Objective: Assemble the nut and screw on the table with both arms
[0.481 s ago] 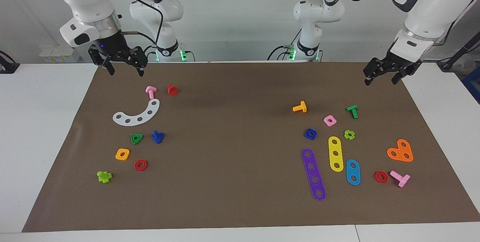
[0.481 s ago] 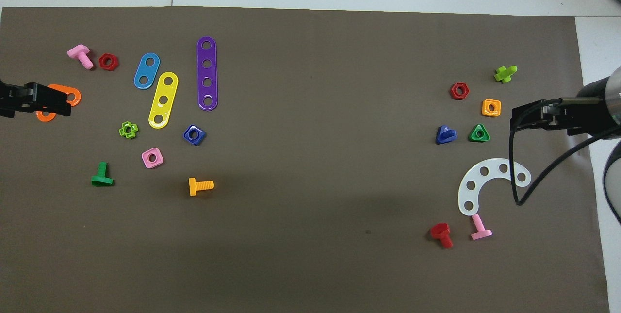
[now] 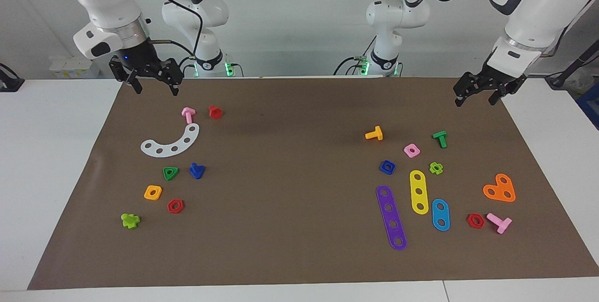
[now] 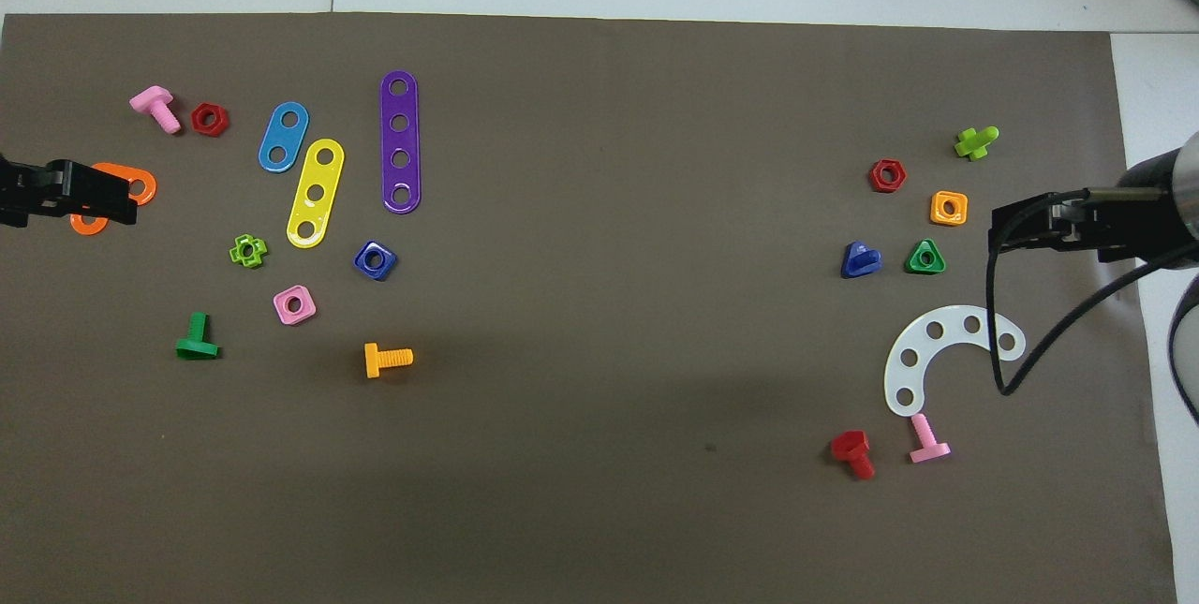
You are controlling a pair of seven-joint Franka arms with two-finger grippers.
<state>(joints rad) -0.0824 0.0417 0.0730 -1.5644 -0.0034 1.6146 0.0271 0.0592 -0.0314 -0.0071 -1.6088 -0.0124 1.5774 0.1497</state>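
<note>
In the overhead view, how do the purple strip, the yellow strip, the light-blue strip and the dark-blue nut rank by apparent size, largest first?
1. purple strip, the longest, with four holes
2. yellow strip, with three holes
3. light-blue strip, with two holes
4. dark-blue nut, the smallest

All four lie close together on the mat, so this order looks reliable.

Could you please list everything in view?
table: one, white, under a brown mat.
nut: one, dark blue, left arm's end.
screw: one, dark blue, right arm's end.
other screws: six; pink, orange, green, left arm's end; pink, red, lime, right arm's.
other nuts: six; pink, lime, red, left arm's end; green, orange, red, right arm's.
strips: four; purple, yellow, light blue, left arm's end; white curved, right arm's.
heart plate: one, orange, left arm's end.
left gripper and right gripper: two, black, open, over the mat.
</note>
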